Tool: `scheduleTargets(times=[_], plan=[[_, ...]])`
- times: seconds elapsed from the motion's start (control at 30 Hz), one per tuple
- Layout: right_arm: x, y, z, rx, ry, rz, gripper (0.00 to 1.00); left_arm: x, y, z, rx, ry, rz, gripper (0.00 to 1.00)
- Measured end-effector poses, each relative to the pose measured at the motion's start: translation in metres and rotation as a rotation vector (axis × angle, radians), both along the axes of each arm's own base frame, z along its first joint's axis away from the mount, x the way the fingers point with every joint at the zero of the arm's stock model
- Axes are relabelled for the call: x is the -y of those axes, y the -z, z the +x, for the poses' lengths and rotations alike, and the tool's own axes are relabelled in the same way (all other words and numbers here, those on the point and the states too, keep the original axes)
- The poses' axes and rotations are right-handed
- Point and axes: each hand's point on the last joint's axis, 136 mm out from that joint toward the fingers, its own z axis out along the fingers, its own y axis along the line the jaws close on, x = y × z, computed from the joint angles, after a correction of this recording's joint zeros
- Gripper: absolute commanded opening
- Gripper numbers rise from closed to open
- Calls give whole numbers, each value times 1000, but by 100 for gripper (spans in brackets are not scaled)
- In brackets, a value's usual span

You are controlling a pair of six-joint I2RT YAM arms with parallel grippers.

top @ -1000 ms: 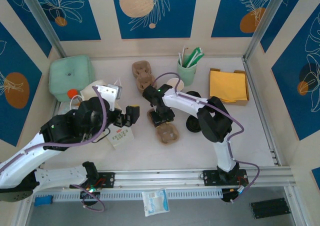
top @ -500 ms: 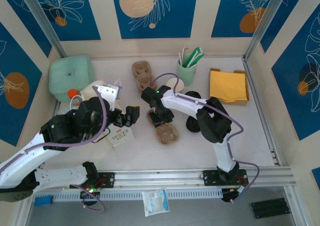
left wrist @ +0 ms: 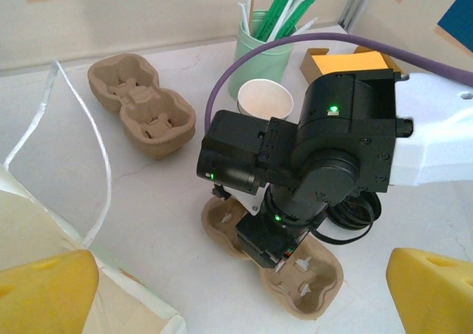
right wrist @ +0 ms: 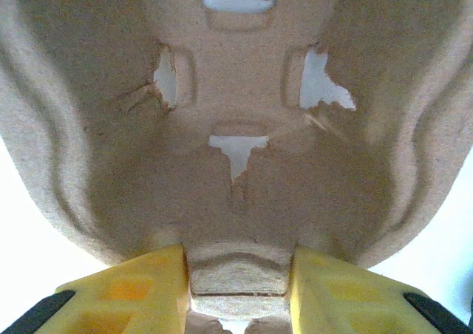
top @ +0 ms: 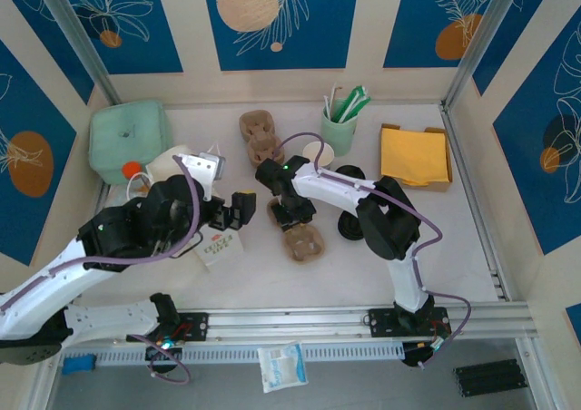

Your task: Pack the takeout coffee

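Pulp carrier (right wrist: pixel 236 201) ridge now tight in right tool (right wrist: pixel 238 290); left tool (top: pixel 239 209) apart, slightly nearer.

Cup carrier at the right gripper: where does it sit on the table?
In the top view the brown cup carrier lies mid-table, its far end under the right gripper. A second carrier sits behind it, left of the mint-green straw cup.

My overhead camera looks down over the whole bench (top: pixel 272 278) from its near edge. My left wrist camera faces the near pulp carrier (left wrist: pixel 310 286); my right one looks into it, close up. All 3 share it.
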Motion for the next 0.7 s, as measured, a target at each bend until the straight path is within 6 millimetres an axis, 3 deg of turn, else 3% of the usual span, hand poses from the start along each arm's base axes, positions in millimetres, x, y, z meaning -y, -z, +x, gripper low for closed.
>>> scheduleTargets(times=[0.2, 0.4, 0.7], plan=[[4, -19, 2, 28, 8, 19, 37, 2, -1, 3, 9, -3, 26, 100], [8, -53, 8, 88, 29, 83, 37, -6, -3, 14, 40, -51, 90, 99], [18, -89, 12, 142, 58, 150, 37, -34, 6, 57, 4, -186, 162, 100]])
